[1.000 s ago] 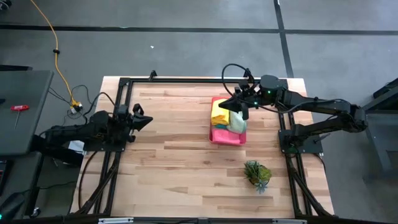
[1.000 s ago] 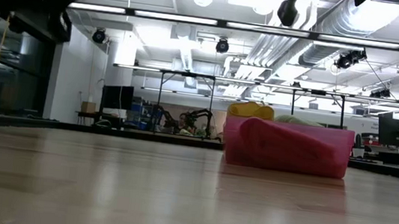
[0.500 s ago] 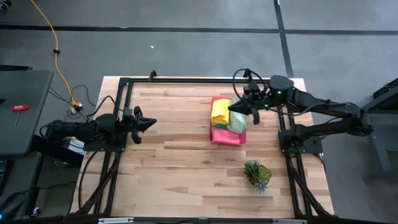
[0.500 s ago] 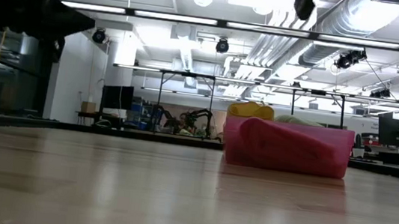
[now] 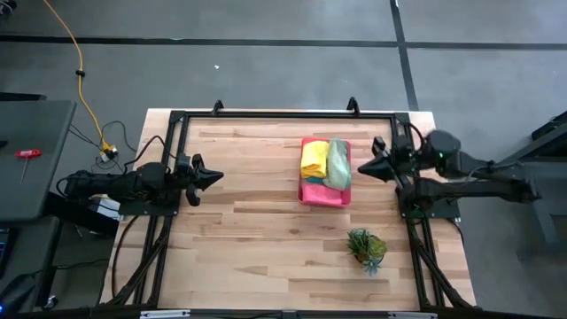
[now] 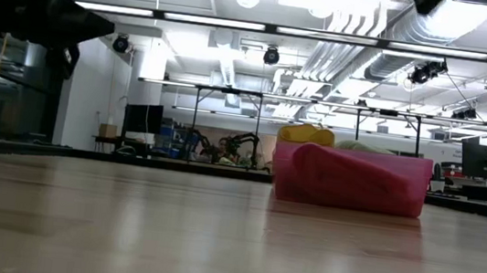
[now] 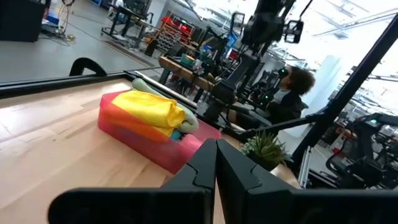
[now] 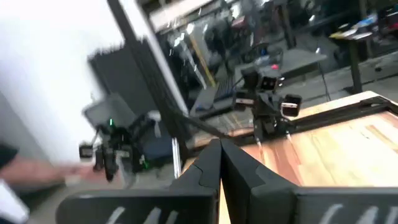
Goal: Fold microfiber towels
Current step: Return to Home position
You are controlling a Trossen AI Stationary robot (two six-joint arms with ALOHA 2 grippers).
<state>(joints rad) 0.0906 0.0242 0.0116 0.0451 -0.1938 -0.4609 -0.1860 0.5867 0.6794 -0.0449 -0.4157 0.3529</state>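
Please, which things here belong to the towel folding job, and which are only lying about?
For the job: yellow towel and pale green towel, lying in the pink tray; left end effector and right end effector, both shut, at the table's sides.
Lying about: small green plant; yellow cable on the floor.

Wood table (image 5: 257, 239): wide bare stretch lay between left gripper (image 5: 216, 176) and pink tray (image 5: 321, 197); front strip bare too. Tray stood right of centre, microfiber towels (image 5: 324, 161) heaped above rim. Plant (image 5: 367, 246) blocked front right area. Black frame rails (image 5: 283, 114) lined back and sides. Right gripper (image 5: 357, 168), fingers together, hung just beside tray, not touching.
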